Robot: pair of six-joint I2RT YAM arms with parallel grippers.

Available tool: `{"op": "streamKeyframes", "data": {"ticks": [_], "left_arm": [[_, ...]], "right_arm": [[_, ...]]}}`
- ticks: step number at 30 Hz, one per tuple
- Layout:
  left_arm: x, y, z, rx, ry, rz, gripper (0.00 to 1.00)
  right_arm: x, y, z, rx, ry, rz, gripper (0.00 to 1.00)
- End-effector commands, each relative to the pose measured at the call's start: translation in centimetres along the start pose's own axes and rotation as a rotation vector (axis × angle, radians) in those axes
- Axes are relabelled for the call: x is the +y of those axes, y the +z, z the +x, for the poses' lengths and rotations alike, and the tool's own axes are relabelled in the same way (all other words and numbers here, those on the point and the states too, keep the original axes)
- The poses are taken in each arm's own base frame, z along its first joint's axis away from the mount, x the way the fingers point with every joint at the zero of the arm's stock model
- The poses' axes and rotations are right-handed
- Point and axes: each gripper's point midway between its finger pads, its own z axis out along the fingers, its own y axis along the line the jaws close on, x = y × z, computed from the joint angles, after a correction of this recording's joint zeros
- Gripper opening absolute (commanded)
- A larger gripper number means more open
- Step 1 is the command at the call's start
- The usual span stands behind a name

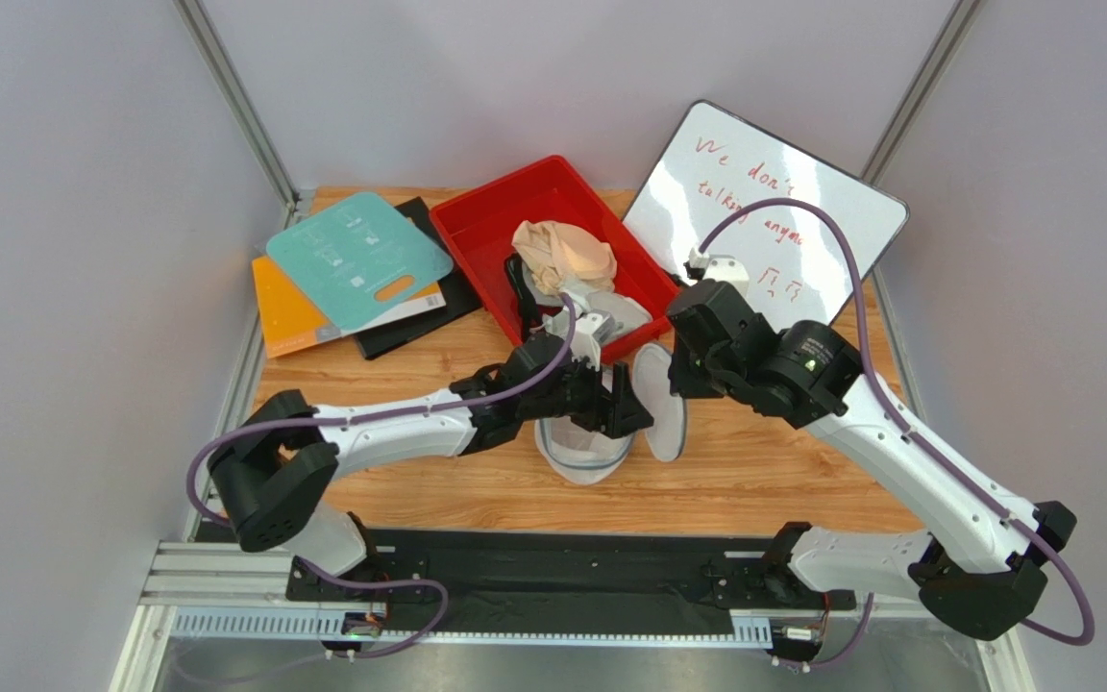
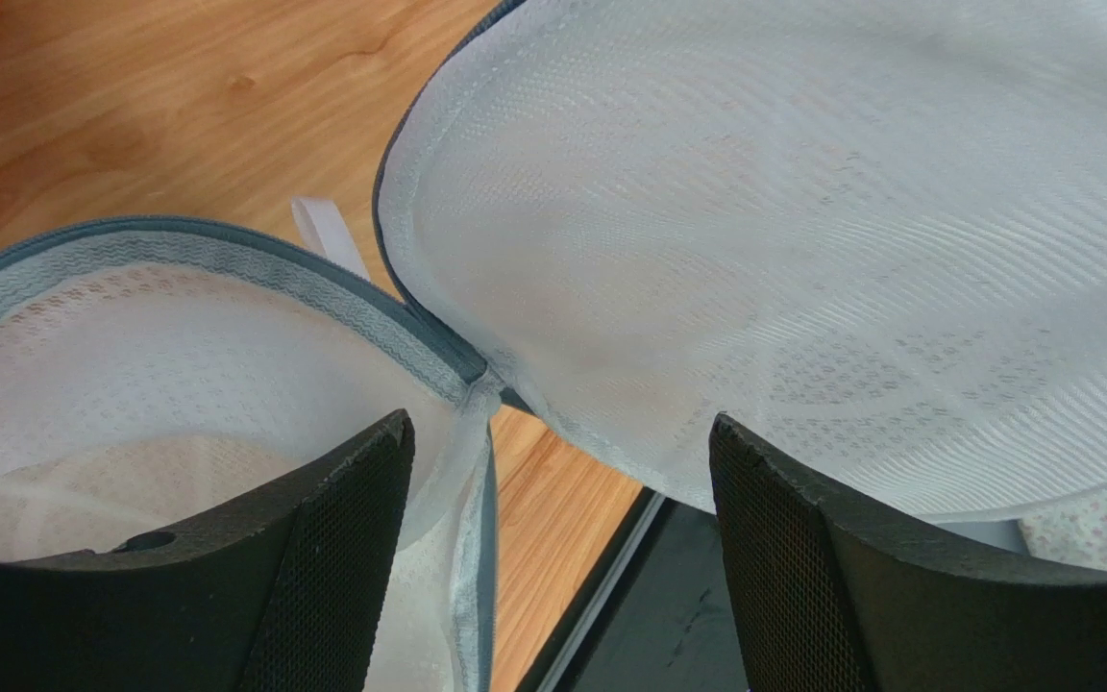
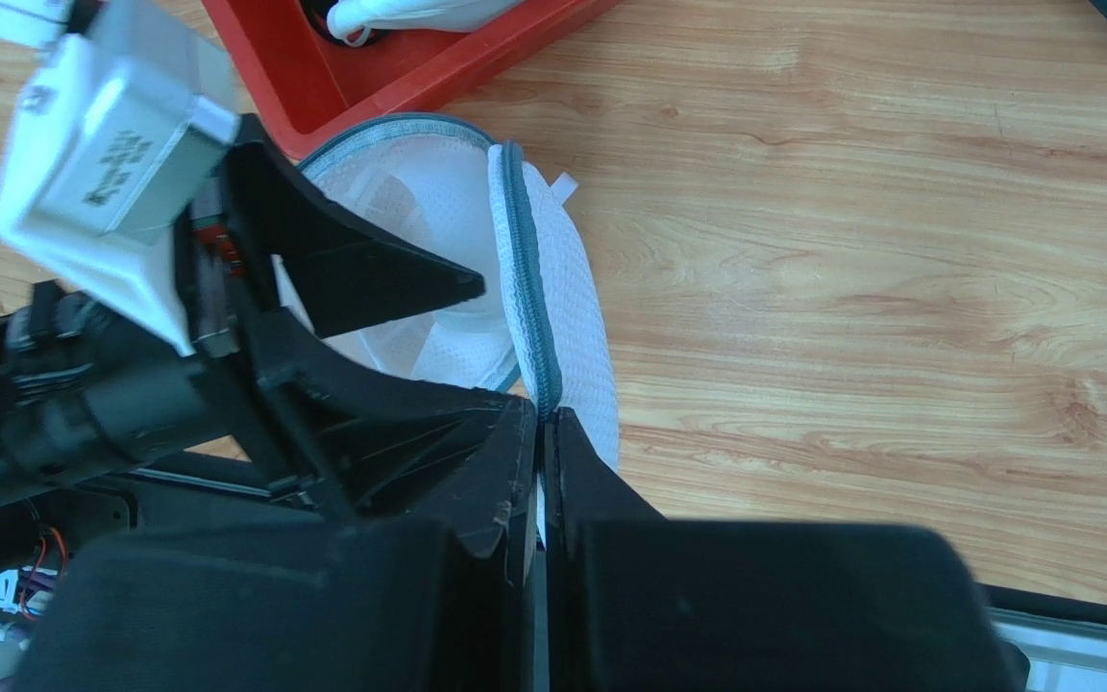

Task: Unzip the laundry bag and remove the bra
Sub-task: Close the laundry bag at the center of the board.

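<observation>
Bra (image 1: 567,253) in red bin (image 1: 484,238) overhead only, left gripper (image 2: 559,426) spread, right gripper (image 3: 544,421) pinching laundry bag (image 3: 562,289)

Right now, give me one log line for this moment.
bag: unzipped, open in two halves | bra: in red bin | left jaws: open over bag | right jaws: shut on bag rim

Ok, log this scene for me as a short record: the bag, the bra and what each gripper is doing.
laundry bag: unzipped, one half on the table, the other held up
bra: beige, lying in the red bin, outside the bag
left gripper: open, over the opened bag
right gripper: shut on the bag's grey zipper rim
</observation>
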Motion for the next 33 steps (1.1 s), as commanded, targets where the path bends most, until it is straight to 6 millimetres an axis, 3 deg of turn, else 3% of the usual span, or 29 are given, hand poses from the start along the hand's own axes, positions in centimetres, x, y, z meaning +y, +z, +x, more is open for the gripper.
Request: {"op": "streamKeyframes", "data": {"ticks": [1,7,14,19,23,29,32,33], "left_arm": [[-3.0,1.1,-1.8,-0.070,-0.033,0.146,0.79],[-0.8,2.9,1.1,-0.031,-0.094,0.133,0.77],[0.9,2.6,3.1,-0.050,-0.098,0.123,0.77],[-1.1,2.8,2.3,-0.065,-0.054,0.200,0.78],[-4.4,0.8,-0.8,-0.141,-0.015,0.281,0.80],[-6.3,-3.0,-3.4,-0.156,0.027,0.239,0.81],[-5.0,-4.8,-3.5,-0.137,0.052,0.131,0.81],[-3.8,-5.3,-2.3,-0.094,0.049,0.072,0.81]], "right_arm": [[0.7,-0.6,-1.0,-0.051,0.020,-0.049,0.00],[0.3,-0.9,-1.2,-0.068,0.023,-0.037,0.00],[-0.6,-1.5,-1.8,-0.101,0.032,-0.009,0.00],[-0.1,-1.9,-2.1,-0.112,0.039,-0.045,0.00],[-0.4,-1.6,-1.9,-0.108,0.032,-0.026,0.00],[-1.1,-0.7,-1.7,-0.105,0.012,0.032,0.00],[-1.1,-0.3,-1.9,-0.104,0.006,0.048,0.00],[-1.0,-0.3,-1.9,-0.105,0.006,0.048,0.00]]}}
